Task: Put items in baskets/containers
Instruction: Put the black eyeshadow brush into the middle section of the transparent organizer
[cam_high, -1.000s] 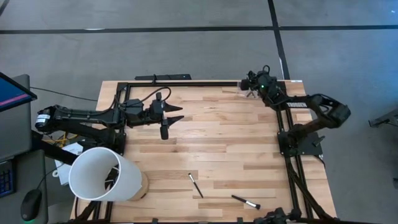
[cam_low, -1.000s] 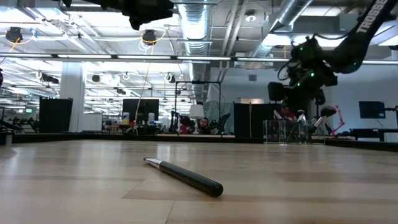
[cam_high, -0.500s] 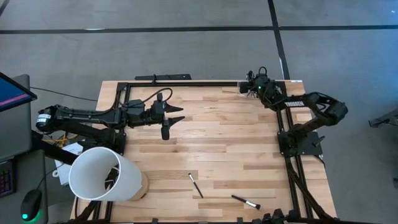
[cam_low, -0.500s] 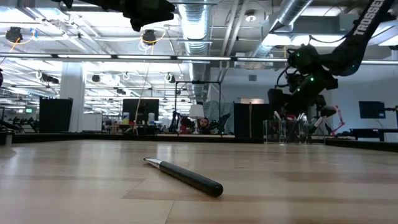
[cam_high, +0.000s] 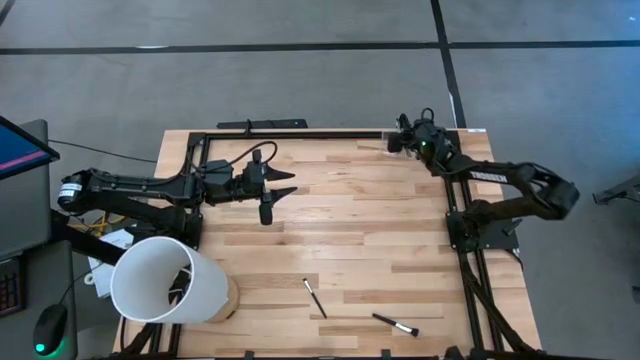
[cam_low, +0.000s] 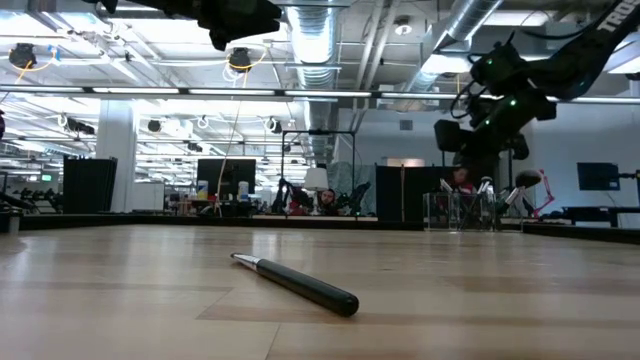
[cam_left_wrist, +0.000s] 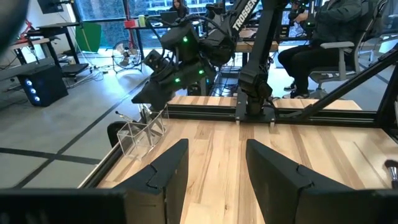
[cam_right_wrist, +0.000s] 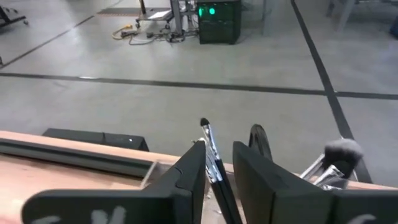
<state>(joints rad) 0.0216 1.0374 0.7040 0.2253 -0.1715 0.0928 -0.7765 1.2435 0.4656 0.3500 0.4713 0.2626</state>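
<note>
Right, near you on the wooden table (cam_high: 350, 230) lie two makeup brushes: one slim dark brush (cam_high: 315, 298) and a second brush (cam_high: 395, 325) with a pale tip, a little to its right. Both lie flat and apart from each other. A big white tub (cam_high: 165, 280) sits at the near left corner.

Farther back, your left arm reaches flat across the left side of the table. Its left gripper (cam_high: 280, 190) hangs above the wood, holding nothing, with its two fingers (cam_left_wrist: 168, 171) partly open.

At the far right corner, your right arm stretches out long and low. Its right gripper (cam_right_wrist: 217, 171) hovers over the clear holder (cam_left_wrist: 142, 132), which stands at the table's far edge. A thin dark brush (cam_right_wrist: 211, 155) stands between the gripper's fingers, tip up. The fingers sit close beside it, but you cannot tell if they pinch it. More brushes (cam_right_wrist: 333, 158) stand in the holder beside it.

On the right arm you can read part of a white word, "TROSSEN" (cam_left_wrist: 242, 15).
</note>
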